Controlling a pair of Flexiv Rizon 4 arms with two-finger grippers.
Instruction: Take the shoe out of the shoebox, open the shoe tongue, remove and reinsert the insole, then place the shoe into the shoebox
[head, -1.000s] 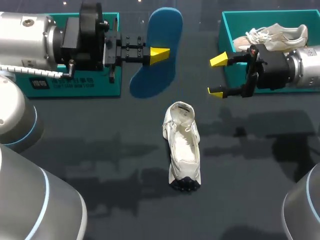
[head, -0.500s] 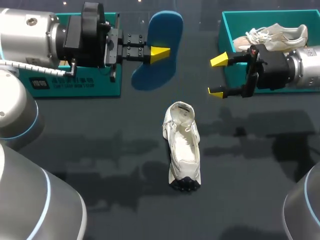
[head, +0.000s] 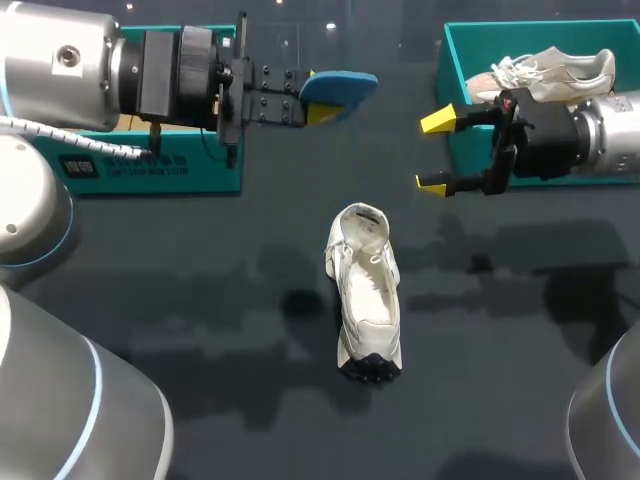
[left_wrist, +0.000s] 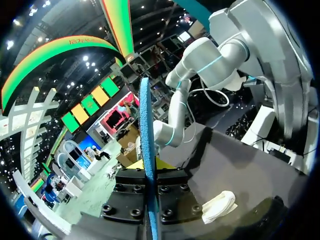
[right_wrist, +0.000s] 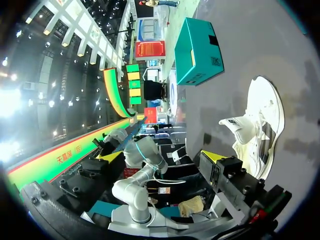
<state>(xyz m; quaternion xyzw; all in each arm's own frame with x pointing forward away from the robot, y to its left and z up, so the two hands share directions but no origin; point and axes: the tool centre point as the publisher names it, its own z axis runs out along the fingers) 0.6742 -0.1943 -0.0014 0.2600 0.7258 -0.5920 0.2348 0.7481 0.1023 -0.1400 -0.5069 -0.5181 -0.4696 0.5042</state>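
Left gripper (head: 318, 100) is up over the far part of the table (head: 200, 300), and its yellow tips are nearly lost behind the blue insole (head: 340, 84) it carries; only a sliver of yellow peeks out underneath. From above the insole shows as a flattened blue wedge, so its full outline cannot be made out. The left wrist view settles the grip: the insole runs edge-on as a thin blue strip straight up between the two black finger blocks, pinched from both sides, clear of the table. The left arm also covers much of the teal box (head: 150, 172) on the left, so only its front and a corner show. On the right, the shoebox (head: 452, 62) is cut off at the side, and the right arm's wrist hides its near wall and part of the second shoe (head: 560, 68) lying inside. The right gripper (head: 434, 151) hangs just beside the shoebox's near corner, yellow tips spread wide apart, nothing between them. Now the shoe (head: 367, 300): white, alone in the middle of the table, well apart from both grippers and both boxes. Its collar points to the far side, its toe to the near edge, with a dark patch at the toe end. The opening faces up and the lacing looks loose, but the inside is too pale to read.
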